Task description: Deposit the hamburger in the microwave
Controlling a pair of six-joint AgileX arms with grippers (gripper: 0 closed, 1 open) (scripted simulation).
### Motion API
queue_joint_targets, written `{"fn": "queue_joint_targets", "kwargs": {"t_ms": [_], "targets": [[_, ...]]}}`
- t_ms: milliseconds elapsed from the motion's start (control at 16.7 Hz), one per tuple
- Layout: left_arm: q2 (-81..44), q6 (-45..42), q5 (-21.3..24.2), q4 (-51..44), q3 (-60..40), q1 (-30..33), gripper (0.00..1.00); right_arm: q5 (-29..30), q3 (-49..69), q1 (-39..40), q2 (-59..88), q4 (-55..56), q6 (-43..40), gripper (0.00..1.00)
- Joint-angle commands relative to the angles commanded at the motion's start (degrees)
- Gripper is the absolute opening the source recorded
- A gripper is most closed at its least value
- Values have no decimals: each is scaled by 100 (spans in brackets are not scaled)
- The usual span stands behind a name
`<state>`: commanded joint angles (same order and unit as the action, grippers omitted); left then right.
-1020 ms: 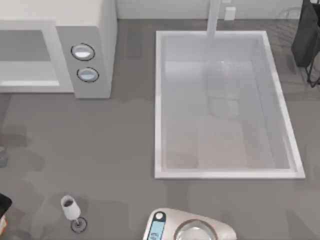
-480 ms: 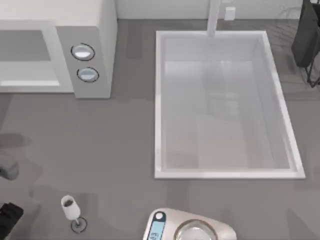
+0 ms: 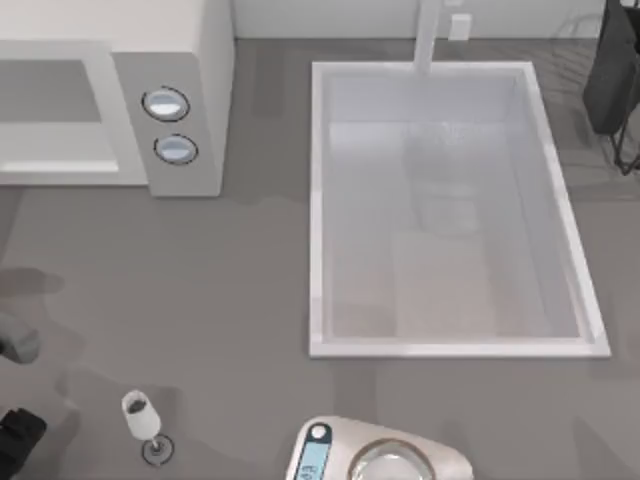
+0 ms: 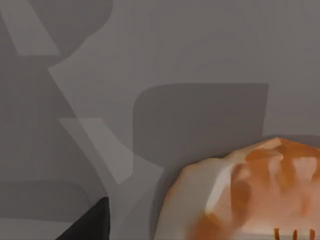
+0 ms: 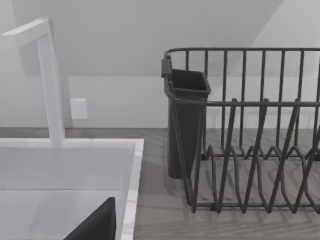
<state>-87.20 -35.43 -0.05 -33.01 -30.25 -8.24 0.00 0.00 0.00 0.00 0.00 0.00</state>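
The hamburger [image 4: 250,192] is seen close beneath the left wrist camera, resting on the grey surface [image 3: 230,290]. The left gripper [image 3: 15,440] sits at 8 o'clock, its fingers' state untellable. The microwave [image 3: 180,100], at 10 o'clock, stands open-fronted, presumably to receive it.

Grey countertop [image 3: 200,290], white sink [image 3: 318,200], pale wall [image 5: 150,30] behind.
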Motion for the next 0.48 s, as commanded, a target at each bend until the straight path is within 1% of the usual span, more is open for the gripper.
{"fn": "queue_joint_targets", "kwargs": {"t_ms": [480], "targets": [[0, 0, 0, 0, 0, 0, 40, 0, 0, 0, 0, 0, 0, 100]]}}
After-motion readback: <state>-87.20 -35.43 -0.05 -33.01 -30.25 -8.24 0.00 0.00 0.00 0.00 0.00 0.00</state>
